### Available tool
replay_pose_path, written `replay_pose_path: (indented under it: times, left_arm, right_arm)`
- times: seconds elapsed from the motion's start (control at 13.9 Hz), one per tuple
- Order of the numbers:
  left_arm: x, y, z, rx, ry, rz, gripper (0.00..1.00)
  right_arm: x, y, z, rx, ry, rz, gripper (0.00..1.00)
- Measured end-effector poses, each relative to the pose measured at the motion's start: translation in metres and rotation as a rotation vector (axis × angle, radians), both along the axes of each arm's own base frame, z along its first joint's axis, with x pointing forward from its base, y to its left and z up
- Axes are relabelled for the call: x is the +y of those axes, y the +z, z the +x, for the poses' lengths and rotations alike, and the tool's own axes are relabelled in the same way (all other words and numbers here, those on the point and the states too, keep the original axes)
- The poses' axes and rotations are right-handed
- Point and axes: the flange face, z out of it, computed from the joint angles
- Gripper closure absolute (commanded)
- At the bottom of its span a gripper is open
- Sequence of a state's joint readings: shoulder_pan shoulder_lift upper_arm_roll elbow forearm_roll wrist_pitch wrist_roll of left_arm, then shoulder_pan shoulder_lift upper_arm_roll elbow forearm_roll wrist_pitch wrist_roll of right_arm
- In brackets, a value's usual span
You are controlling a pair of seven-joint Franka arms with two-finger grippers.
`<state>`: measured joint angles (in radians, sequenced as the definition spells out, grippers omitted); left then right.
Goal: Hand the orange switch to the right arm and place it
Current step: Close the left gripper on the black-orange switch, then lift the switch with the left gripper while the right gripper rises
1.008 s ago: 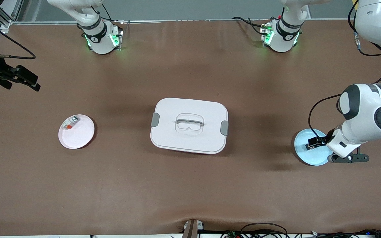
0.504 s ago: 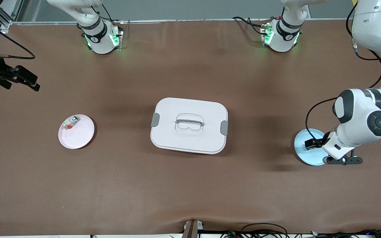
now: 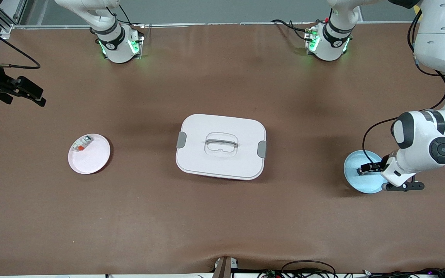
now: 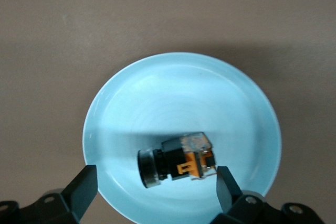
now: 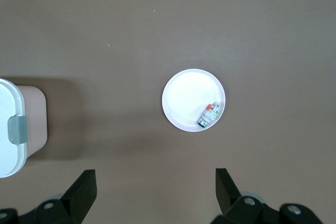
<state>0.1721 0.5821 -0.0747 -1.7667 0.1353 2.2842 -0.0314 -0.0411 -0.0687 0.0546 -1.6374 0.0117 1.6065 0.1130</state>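
Note:
The orange switch, a tiny black block with orange markings, lies on its side on the light blue plate at the left arm's end of the table. My left gripper hangs open just over that plate. One finger stands on each side of the switch, and neither touches it. In the front view the left gripper hides most of the switch. My right gripper waits open and empty, up in the air over the right arm's end of the table.
A white lidded box with grey clips sits mid-table. A pink plate toward the right arm's end holds a white-grey little part with a red-orange piece. That plate also lies below the right gripper.
The left arm has sunk a little toward the blue plate, its elbow shifting, with the gripper still over the switch. The right arm has barely moved.

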Motion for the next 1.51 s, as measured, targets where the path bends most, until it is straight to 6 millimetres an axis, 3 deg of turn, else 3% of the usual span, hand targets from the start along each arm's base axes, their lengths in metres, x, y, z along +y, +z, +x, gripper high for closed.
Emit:
replay_pose_path:
  times: [0.22, 0.5, 1.3, 1.37, 1.51]
  left_arm:
    - [0.001, -0.004, -0.002, 0.003, 0.023, -0.001, 0.0]
    - [-0.014, -0.006, -0.001, -0.006, 0.077, -0.001, 0.0]
    - [-0.016, -0.042, -0.003, -0.011, 0.104, -0.01, 0.0]
    - [-0.015, -0.045, -0.003, -0.009, 0.105, -0.011, 0.04]
    - [-0.014, -0.047, -0.004, -0.006, 0.107, -0.011, 0.5]
  right_arm:
    - [0.0, 0.0, 0.0, -0.001, 0.0, 0.0, 0.0]
    - [0.0, 0.0, 0.0, -0.001, 0.0, 0.0, 0.0]
    - [0.0, 0.001, 0.0, -0.001, 0.0, 0.0, 0.0]
    - [0.0, 0.001, 0.0, -0.001, 0.0, 0.0, 0.0]
    - [0.0, 0.001, 0.0, -0.001, 0.0, 0.0, 0.0]
